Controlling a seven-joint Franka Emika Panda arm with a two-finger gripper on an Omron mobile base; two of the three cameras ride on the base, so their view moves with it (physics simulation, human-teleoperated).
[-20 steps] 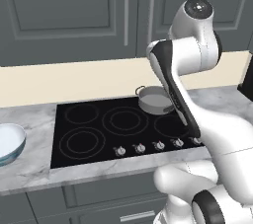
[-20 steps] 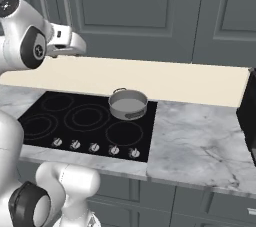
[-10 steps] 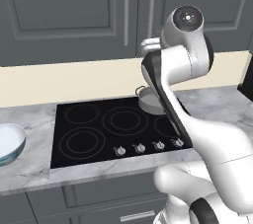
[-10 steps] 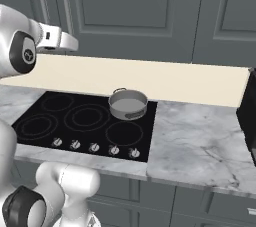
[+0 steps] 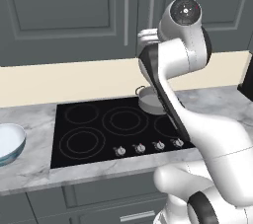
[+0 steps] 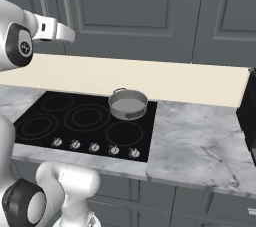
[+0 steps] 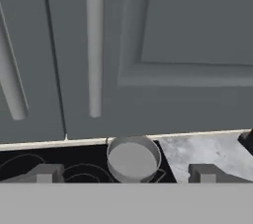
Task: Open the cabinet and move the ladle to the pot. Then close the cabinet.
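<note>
1. The gripper is raised in front of the cabinet; in the hand view its two finger tips stand wide apart with nothing between them.
2. The cabinet has both doors shut, and its two vertical bar handles run side by side just left of the arm's wrist in the left base view. The ladle is not visible.
3. A pale backsplash strip runs under the cabinet, above the marble counter.
4. The black cooktop lies in the counter, with a row of knobs along its front edge.
5. A pale bowl sits on the counter left of the cooktop.
6. The pot stands on the cooktop's rear right burner, partly hidden by the forearm in the left base view.
7. Since the earlier frames the arm's upper joint has swung further left and up, bringing the hand closer to the door handles; the pot has not moved.
8. The arm bends sharply at the elbow, with the hand level and pointing at the doors.
</note>
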